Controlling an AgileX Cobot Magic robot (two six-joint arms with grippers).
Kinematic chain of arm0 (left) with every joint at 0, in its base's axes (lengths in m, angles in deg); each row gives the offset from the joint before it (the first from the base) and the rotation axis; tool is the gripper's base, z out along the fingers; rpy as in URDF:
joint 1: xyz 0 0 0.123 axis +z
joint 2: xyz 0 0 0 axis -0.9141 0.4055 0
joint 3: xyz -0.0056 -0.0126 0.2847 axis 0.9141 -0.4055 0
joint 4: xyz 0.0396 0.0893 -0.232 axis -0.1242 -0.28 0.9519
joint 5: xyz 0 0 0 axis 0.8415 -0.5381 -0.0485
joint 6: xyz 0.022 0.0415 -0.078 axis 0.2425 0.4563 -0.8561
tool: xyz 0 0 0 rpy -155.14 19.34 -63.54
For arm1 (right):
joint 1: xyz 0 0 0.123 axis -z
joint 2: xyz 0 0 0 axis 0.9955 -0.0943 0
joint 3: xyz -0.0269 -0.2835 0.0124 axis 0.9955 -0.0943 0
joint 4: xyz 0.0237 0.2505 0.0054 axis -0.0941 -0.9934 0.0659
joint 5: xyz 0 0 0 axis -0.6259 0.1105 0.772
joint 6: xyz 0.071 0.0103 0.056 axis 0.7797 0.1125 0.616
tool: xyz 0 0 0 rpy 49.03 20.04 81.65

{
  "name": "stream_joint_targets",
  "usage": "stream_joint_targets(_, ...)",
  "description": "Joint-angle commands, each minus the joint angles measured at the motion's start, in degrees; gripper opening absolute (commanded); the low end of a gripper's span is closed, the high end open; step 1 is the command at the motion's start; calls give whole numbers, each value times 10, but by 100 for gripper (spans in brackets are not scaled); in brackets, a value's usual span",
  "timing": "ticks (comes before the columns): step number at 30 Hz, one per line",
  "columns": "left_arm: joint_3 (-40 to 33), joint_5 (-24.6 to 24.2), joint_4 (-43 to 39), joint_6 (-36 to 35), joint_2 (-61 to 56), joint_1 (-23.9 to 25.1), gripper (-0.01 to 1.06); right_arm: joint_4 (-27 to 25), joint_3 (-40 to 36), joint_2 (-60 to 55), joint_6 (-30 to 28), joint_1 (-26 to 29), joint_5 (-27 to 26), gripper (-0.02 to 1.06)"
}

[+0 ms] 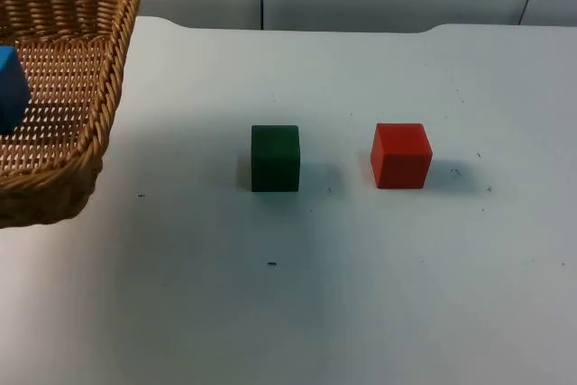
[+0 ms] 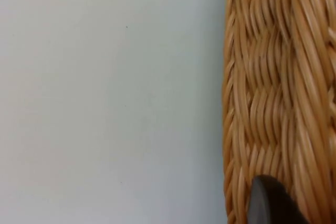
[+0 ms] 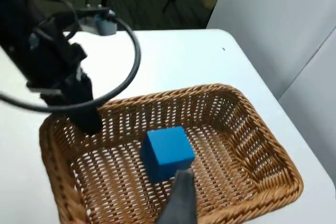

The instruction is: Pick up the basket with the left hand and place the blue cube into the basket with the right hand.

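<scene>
Three cubes catch my eye: a green cube (image 1: pixel 275 159) and a red cube (image 1: pixel 401 156) stand side by side but apart in the middle of the white table (image 1: pixel 361 295), and the blue cube (image 3: pixel 168 152) lies inside the wicker basket (image 3: pixel 247 145), on its woven floor, clear of the walls. From overhead, the basket (image 1: pixel 81 87) is held up over the table's left side with a sliver of the blue cube (image 1: pixel 11 87) showing inside it.

From the right arm's own camera, the left gripper (image 3: pixel 86 116) is at the basket's rim on the side away from that camera, its black fingers closed over the wicker edge. The left wrist camera looks straight along the basket's plaited wall (image 2: pixel 273 98), with one dark fingertip (image 2: pixel 270 203) pressed against the weave and bare table (image 2: pixel 105 98) beside it.

The right gripper (image 3: pixel 181 198) hangs high up, well away from the basket and the blue cube, with one grey finger in sight. Whether its fingers are spread or closed I cannot tell; it has hold of nothing that I can see.
</scene>
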Motion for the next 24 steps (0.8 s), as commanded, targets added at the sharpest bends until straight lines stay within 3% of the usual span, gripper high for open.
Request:
stream_joint_targets(1,27,-8,37,17,37,-22,0,-1,-80,53,-4,2,-58,73)
stream_joint_targets(7,53,31,37,25,81,-58,0,-12,-197,129,3,2,-137,73)
stream_joint_targets(11,55,91,61,29,113,-79,0,-21,-299,204,16,2,-207,73)
stream_joint_targets(16,56,133,81,58,148,-90,0,-41,-366,276,17,2,-267,73)
stream_joint_targets(24,56,150,99,106,187,-90,0,-66,-405,342,17,2,-262,73)
